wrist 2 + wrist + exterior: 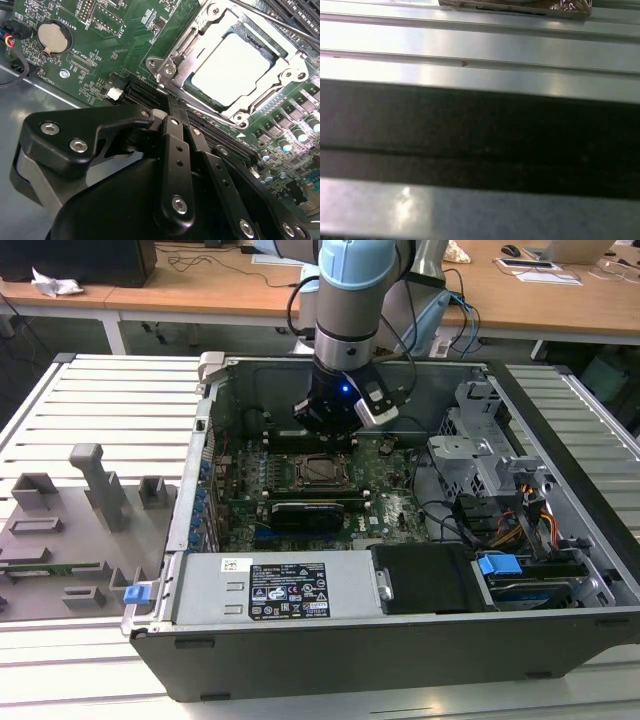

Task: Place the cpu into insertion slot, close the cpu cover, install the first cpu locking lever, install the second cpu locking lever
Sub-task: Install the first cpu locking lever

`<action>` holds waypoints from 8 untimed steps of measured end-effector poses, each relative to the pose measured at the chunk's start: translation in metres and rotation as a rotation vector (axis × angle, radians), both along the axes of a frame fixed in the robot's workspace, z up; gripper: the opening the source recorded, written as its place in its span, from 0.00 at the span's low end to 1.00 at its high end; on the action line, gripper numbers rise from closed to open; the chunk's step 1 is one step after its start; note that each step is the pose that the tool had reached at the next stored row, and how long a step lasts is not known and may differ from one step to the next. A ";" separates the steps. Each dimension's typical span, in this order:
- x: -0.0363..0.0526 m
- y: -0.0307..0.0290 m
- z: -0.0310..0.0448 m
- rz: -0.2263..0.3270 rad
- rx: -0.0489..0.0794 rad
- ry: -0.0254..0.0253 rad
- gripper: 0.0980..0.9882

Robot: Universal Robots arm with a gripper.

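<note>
The cpu (232,67) lies flat in the insertion slot (167,70), silver top up. The cpu cover (289,75) is folded down around it as a metal frame. A thin lever rod (265,17) runs along the socket's far edge. My gripper (169,102) hangs just off one socket corner with its black fingers (172,145) pressed together and nothing visible between them. In the exterior view the gripper (335,432) is low inside the open computer case, right behind the cpu (322,471).
Black memory slots (142,92) and a coin battery (52,37) lie beside the socket. A long black expansion card (315,512), the power supply (275,590), a drive cage (480,440) and cables (520,525) crowd the case. A grey fixture tray (70,530) sits on the ribbed table.
</note>
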State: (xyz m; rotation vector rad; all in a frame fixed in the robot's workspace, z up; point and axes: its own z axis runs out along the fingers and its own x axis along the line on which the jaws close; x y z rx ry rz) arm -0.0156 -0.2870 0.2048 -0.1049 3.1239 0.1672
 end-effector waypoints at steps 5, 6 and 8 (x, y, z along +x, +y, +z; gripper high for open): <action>0.0001 0.0000 -0.0003 0.000 0.000 0.0000 0.01; 0.0001 0.0000 0.0001 0.000 0.000 0.0000 0.01; 0.0001 0.0000 0.0021 0.000 0.000 -0.0001 0.01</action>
